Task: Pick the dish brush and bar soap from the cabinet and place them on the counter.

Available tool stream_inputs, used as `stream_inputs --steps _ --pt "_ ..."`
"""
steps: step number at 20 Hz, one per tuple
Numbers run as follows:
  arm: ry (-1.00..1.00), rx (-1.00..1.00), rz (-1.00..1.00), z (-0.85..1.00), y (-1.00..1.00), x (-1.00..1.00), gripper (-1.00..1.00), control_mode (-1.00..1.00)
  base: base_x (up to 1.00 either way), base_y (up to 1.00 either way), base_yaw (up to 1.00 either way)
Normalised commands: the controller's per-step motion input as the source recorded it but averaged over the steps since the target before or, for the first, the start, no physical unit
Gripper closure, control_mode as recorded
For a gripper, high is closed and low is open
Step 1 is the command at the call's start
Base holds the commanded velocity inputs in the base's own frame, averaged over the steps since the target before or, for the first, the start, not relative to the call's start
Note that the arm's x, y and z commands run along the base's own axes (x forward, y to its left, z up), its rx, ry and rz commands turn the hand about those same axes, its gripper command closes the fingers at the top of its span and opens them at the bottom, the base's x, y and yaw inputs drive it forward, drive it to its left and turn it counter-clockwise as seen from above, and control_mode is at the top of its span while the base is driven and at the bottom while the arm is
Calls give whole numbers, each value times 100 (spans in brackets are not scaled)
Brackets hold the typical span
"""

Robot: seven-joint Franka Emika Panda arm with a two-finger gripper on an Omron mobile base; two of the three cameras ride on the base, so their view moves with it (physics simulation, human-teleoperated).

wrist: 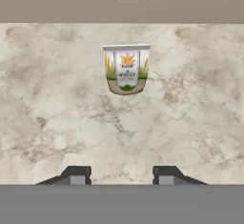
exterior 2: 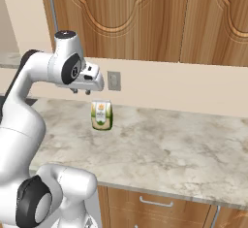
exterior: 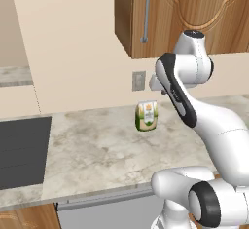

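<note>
Cabinet (exterior: 194,13) on the wall, doors shut, long metal bar handle (exterior: 146,11) running down the left door. Dish brush and bar soap are not on show anywhere outside it; can't tell where they sit. Below, the marbled desk (exterior: 102,150) runs along the wall, with a dark cooktop (exterior: 22,150) set into it at the left end. A green-and-orange packet (exterior: 146,115) stands upright on the desk close to the wall, wheat picture facing out, just under a grey wall outlet (exterior: 139,80). Wooden drawers with a metal pull (exterior 2: 156,202) sit under the desk's front edge. White arm (exterior: 219,125) is folded high, wrist held above the desk and below the cabinet. Claw (exterior 2: 81,91) hangs pointing down at the stone, a bit left of the packet as seen from the right base camera and not touching it. From the hand camera the claw (wrist: 122,175) shows its two dark fingertips (wrist: 76,175) standing apart with bare stone between them, nothing held; the packet lies ahead of the tips, well clear.
</note>
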Motion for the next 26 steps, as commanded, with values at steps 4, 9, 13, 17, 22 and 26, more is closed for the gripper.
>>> stream_inputs --steps 4,9,13,17,22,26 --pt "-11 -2 0 4 11 -25 -100 -100 0 0 0" --pt "-26 -10 -7 31 68 -2 -100 -100 0 0 0" --pt "-41 -7 -6 37 44 0 -100 -100 0 0 0" --pt "-41 -3 -2 44 17 7 -100 -100 0 0 0" --pt "-30 0 4 55 0 3 -100 -100 0 0 0" --pt "-14 0 10 58 0 0 -100 -100 0 0 0"
